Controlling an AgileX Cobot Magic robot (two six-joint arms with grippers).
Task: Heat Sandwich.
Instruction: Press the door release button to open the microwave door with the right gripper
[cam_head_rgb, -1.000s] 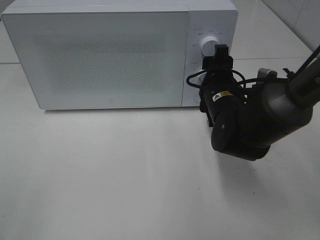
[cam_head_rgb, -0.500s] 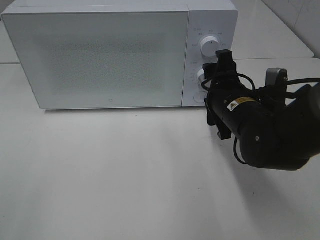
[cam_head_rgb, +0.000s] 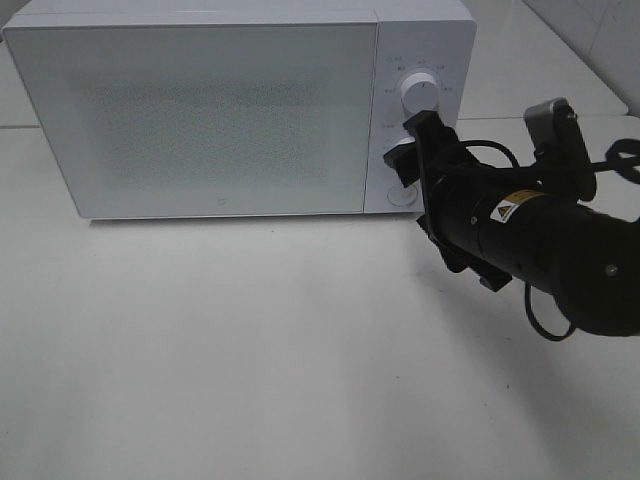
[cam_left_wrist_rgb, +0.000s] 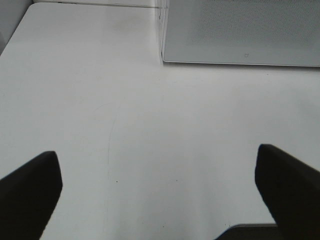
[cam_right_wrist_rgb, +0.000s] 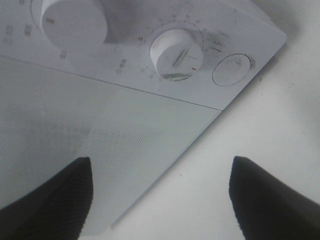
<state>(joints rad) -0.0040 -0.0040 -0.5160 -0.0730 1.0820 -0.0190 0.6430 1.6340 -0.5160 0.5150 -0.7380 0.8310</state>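
Sandwich: unseen; boxy white microwave (cam_head_rgb: 220, 120) shut.
Right gripper (cam_right_wrist_rgb: 160, 165): jaws apart, newly rolled, facing round white dial (cam_right_wrist_rgb: 177, 55); timer likely being set.
Left gripper (cam_left_wrist_rgb: 156, 151): jaws spread, empty.

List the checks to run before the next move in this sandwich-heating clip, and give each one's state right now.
1. Door of the microwave shut: ok.
2. Microwave holds the sandwich: cannot tell, nothing shows through the door.
3. Right gripper open and empty: ok.
4. Lower knob between its jaws: not ok, the knob sits ahead of the fingertips.
5. Left gripper open and empty, over the table: ok.
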